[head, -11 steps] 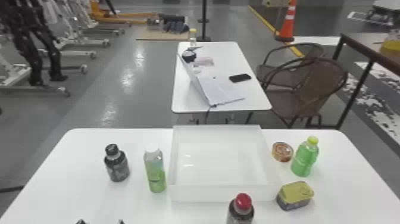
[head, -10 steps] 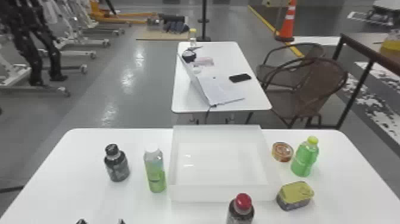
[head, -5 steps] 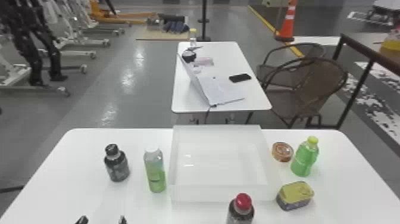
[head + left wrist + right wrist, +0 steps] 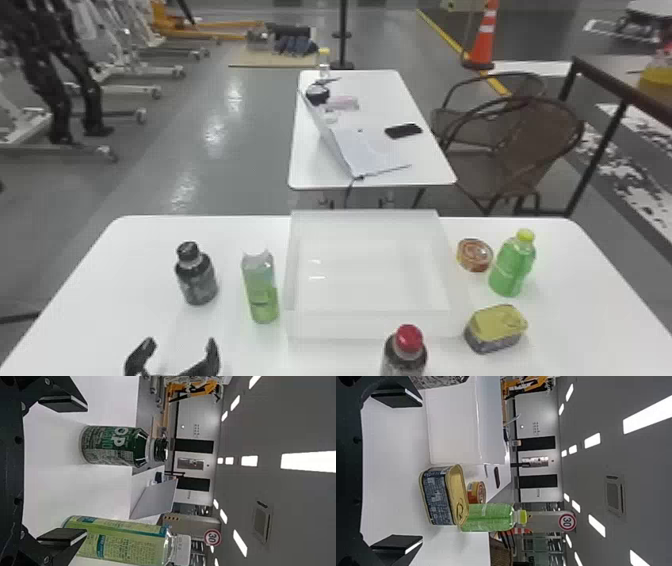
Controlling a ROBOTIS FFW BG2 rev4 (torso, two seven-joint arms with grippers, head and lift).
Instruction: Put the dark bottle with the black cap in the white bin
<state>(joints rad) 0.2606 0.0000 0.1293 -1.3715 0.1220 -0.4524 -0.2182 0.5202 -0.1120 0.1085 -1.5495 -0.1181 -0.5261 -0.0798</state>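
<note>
Head view: one dark bottle [image 4: 196,280], three other bottles [image 4: 261,292] and two tins [image 4: 495,327] are sitting near one white bin [image 4: 370,322], left gripper [image 4: 180,345] gaping; right wrist view: right gripper [image 4: 422,471] gaping

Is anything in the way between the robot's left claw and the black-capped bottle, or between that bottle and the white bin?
Nothing visible stands between the left claw and the dark bottle. Between that bottle and the white bin, though, stands the green bottle with the white cap, upright beside the bin.
</note>
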